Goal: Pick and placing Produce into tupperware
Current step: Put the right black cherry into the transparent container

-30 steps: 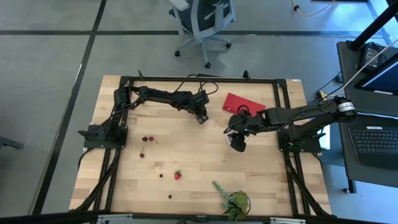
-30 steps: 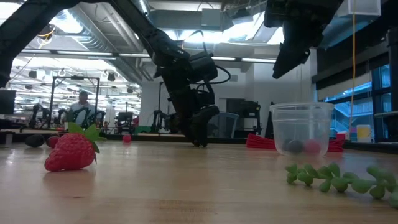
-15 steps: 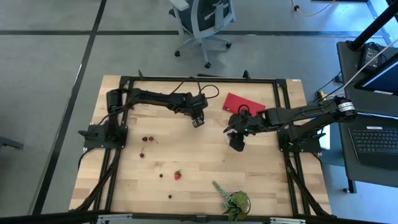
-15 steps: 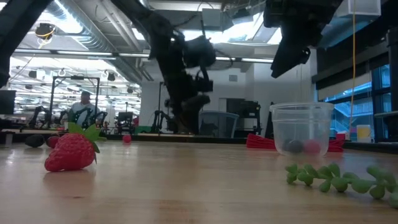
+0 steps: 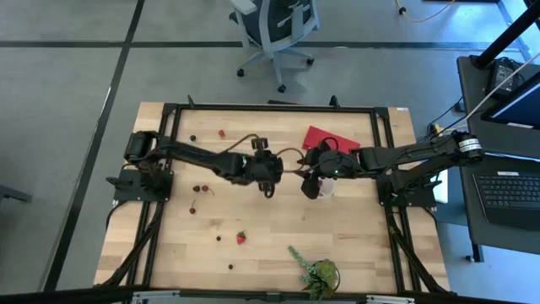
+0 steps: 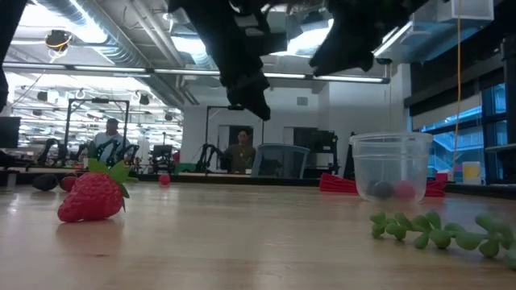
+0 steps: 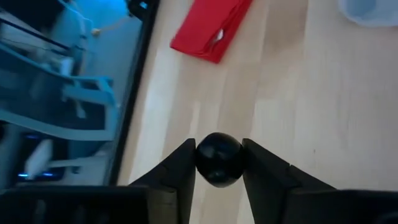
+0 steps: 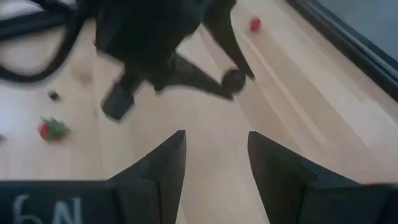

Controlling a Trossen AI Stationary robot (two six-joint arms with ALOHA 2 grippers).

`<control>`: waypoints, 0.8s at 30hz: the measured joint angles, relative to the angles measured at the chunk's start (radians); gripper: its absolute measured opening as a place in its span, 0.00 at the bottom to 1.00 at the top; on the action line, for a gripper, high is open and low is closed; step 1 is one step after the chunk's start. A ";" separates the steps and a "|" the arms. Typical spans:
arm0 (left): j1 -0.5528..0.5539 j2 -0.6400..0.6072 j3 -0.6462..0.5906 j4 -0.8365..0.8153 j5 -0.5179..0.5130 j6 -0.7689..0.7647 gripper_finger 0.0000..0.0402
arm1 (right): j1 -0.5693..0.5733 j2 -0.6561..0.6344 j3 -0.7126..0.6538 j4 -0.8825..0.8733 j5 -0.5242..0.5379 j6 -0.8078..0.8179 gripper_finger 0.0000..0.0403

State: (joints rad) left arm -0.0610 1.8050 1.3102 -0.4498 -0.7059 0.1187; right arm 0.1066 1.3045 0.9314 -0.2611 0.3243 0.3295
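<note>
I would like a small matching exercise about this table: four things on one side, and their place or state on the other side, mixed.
Things:
1. left claw
2. right claw
3. tupperware
4. strawberry

Place or state:
A. lies alone on the wood
B. open, empty
C. holds two small fruits inside
D. shut on a dark berry

Pairs: 1-D, 2-B, 3-C, 4-A

Perhaps "6N" on right claw (image 8: 211, 162)

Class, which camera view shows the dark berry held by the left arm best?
The left wrist view: the dark berry sits large and sharp, pinched in the left tool. The right wrist view shows it small and blurred. In the high and low views it cannot be made out.
</note>
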 joint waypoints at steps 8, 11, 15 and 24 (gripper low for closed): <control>-0.128 0.000 0.000 -0.021 -0.170 -0.011 0.26 | 0.000 0.001 -0.045 0.078 -0.003 -0.047 0.44; -0.153 0.000 0.000 0.000 -0.173 -0.012 0.27 | 0.000 0.001 -0.054 0.131 -0.008 -0.049 0.48; -0.171 0.000 0.001 0.026 -0.177 -0.011 0.29 | 0.000 0.006 -0.056 0.157 -0.037 -0.038 0.61; -0.189 0.000 0.002 0.051 -0.230 -0.003 0.27 | 0.000 0.069 -0.056 0.242 -0.037 0.027 0.82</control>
State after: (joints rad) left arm -0.2503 1.8046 1.3117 -0.3987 -0.9354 0.1155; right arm 0.1066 1.3738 0.8757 -0.0191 0.2871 0.3566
